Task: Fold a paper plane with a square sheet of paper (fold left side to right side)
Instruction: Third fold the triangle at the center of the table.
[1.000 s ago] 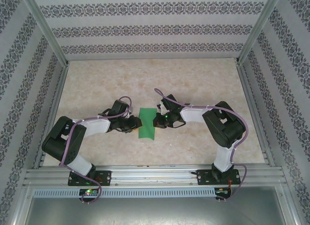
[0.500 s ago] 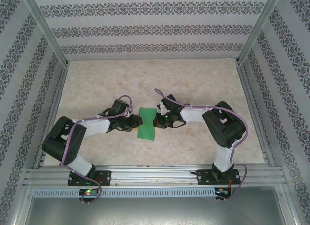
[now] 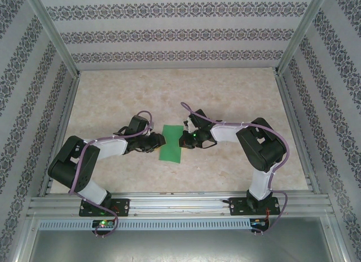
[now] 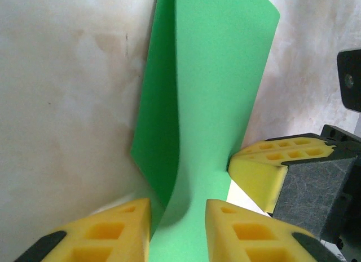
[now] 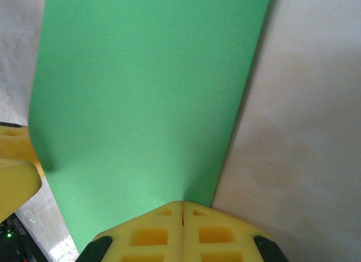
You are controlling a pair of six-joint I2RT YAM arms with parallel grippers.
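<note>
Top external: green sheet of paper (image 3: pixel 171 142) lies folded on table (image 3: pixel 225 98)

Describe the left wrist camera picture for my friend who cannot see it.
A thin bright green sheet of paper, loosely folded over itself, lies on a beige marbled table and runs between the parted yellow foam fingers of the left end effector. The right end effector's yellow tip touches the sheet's right edge.

paper (image 3: pixel 171 145) on table (image 3: pixel 237 98), between left tool (image 3: pixel 160 141) and right tool (image 3: pixel 181 141)

Folded green paper (image 4: pixel 217 93), left hand (image 4: pixel 178 217) straddling it
</note>
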